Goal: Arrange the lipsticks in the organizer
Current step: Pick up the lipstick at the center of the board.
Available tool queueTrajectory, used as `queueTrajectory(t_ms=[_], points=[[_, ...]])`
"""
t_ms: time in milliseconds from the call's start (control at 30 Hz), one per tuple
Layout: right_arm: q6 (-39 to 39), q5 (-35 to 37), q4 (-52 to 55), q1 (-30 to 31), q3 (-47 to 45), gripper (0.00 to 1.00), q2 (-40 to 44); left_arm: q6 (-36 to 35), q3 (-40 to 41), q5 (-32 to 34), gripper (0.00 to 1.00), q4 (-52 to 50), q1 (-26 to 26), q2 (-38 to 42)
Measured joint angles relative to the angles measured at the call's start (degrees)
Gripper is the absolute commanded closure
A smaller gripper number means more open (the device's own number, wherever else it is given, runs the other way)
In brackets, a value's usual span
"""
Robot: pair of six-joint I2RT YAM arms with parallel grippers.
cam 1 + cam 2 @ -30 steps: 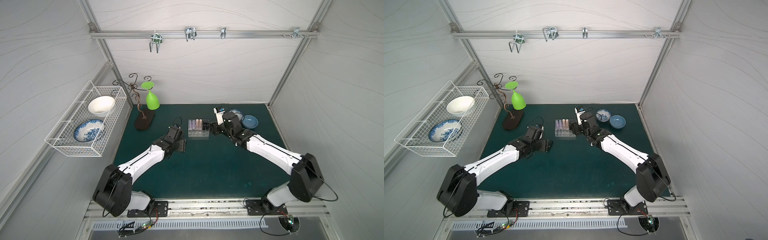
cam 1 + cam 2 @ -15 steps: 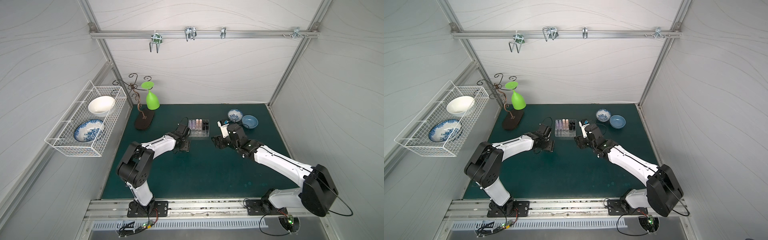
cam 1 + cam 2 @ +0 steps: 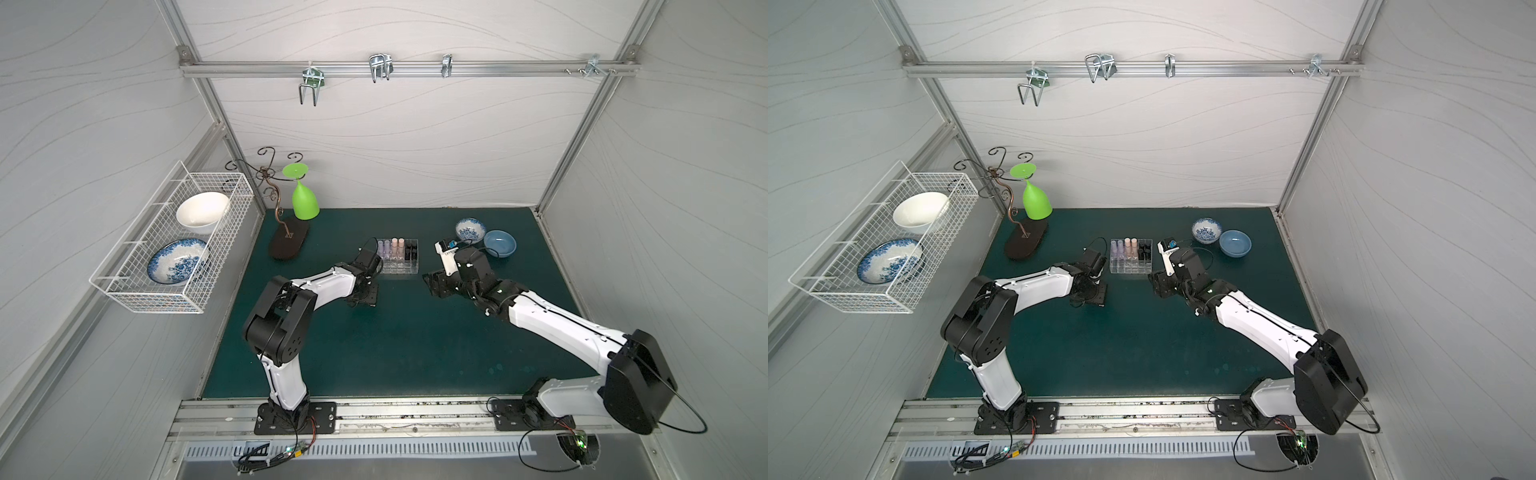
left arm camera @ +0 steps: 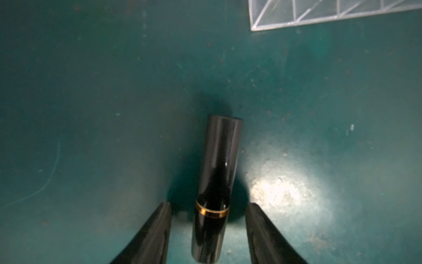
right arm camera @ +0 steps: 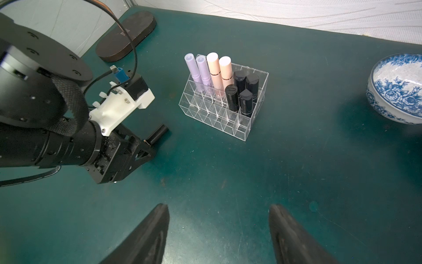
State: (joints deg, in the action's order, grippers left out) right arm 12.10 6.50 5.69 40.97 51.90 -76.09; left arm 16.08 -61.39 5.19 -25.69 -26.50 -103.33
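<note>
The clear organizer (image 3: 400, 261) (image 3: 1131, 262) (image 5: 225, 107) stands mid-table, and one corner of it shows in the left wrist view (image 4: 319, 16). Upright in its cells are two lilac lipsticks (image 5: 197, 69), two peach ones (image 5: 219, 70) and several black ones (image 5: 243, 91). One black lipstick with a gold band (image 4: 217, 178) (image 5: 158, 134) lies on the green mat. My left gripper (image 3: 365, 296) (image 3: 1094, 296) (image 4: 209, 204) is down over it, open, a gap on each side of the tube. My right gripper (image 3: 434, 284) (image 3: 1158, 284) (image 5: 218, 206) hangs open and empty, right of the organizer.
A blue-and-white patterned bowl (image 3: 470, 230) and a plain blue bowl (image 3: 500, 243) sit at the back right. A green glass (image 3: 304, 203) hangs upside down on a scroll stand with a dark oval base (image 3: 289, 243) at the back left. A white wire basket (image 3: 174, 266) holds two bowls on the left wall.
The right gripper drew back from the organizer toward the front. The left arm folded its elbow up, set its gripper over the lying black lipstick, and its jaws narrowed.
</note>
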Motion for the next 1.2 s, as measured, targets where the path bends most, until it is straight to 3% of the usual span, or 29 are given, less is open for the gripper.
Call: queueTrajectory(t_ms=[200,367,633,833,933,1033,1200], points=[[0.07,-0.61,-0.13,-0.87,0.00,0.27,0.00,-1.09,-1.33,-3.13,0.63,-0.98,0.55,-0.83],[0.15,-1.66,-0.15,-2.10,0.00,0.27,-0.04,-1.11,-1.62,-4.66,0.65,-1.07,0.63,-1.05],[0.17,-2.51,-0.15,-2.45,0.00,0.28,-0.04,-1.27,-1.62,-5.68,0.80,-1.05,0.63,-0.98],[0.48,-4.59,-0.11,-3.72,0.00,0.28,-0.04,-1.40,0.63,-8.26,0.83,-0.33,0.59,1.99],[1.57,-9.51,0.52,-6.75,0.28,0.23,-0.11,-1.73,3.85,-11.06,0.85,0.74,0.59,7.37],[3.04,-16.76,3.13,-10.14,2.62,0.12,-1.14,-2.23,6.97,-15.32,0.87,3.41,0.55,14.49],[3.45,-34.05,8.92,-12.55,11.61,0.01,-4.74,-1.81,12.11,-26.36,0.88,11.74,0.48,25.03]])
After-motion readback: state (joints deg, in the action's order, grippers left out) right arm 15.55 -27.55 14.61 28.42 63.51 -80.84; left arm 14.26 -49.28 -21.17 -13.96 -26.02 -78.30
